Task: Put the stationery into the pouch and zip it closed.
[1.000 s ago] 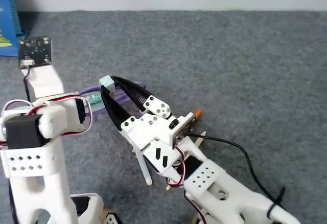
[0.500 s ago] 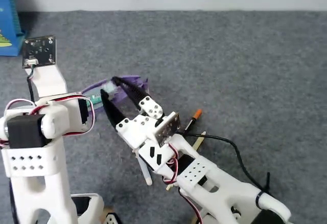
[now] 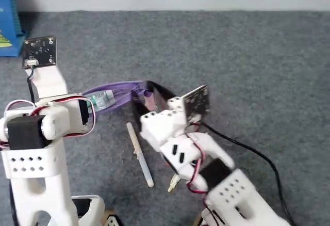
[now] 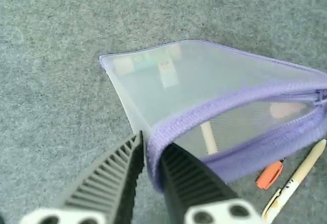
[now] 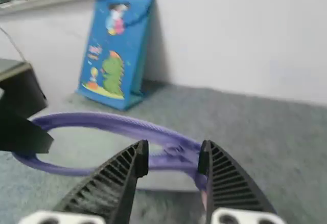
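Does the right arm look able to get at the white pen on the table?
Likely yes: the right claw is open at the pouch mouth, and the pen lies uncovered on the table beside that arm, though it would need to draw back.

Light is even and diffuse, from above: in the high view the grey mat carries only faint, soft-edged shadow under the right arm. In the right wrist view the wall is the brightest area, with a glaring patch in one corner. The pouch shows a mild sheen in the left wrist view.
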`<action>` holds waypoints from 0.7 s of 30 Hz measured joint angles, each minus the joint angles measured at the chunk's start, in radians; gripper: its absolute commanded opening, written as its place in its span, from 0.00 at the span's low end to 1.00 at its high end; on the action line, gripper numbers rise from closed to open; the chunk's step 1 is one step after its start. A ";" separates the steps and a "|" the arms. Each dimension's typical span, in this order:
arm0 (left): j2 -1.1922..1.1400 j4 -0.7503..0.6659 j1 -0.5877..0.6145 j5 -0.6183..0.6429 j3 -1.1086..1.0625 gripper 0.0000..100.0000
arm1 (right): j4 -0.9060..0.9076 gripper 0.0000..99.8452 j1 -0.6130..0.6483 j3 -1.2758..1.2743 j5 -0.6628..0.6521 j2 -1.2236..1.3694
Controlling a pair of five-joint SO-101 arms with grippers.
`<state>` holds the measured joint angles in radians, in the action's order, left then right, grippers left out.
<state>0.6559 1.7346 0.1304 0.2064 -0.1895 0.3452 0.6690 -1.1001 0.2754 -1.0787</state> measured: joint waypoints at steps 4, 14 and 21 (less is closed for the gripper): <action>0.000 0.000 0.002 0.000 0.000 0.01 | 0.250 0.16 -0.077 0.018 0.018 -0.068; 0.000 0.000 0.002 0.000 0.000 0.01 | 0.476 0.16 -0.256 0.018 0.083 0.104; 0.000 0.000 0.002 0.000 0.000 0.01 | 0.316 0.16 -0.339 0.018 0.086 0.453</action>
<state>0.6559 1.7346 0.1320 0.2064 -0.1895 0.6613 0.3299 -1.0817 0.3613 -0.6260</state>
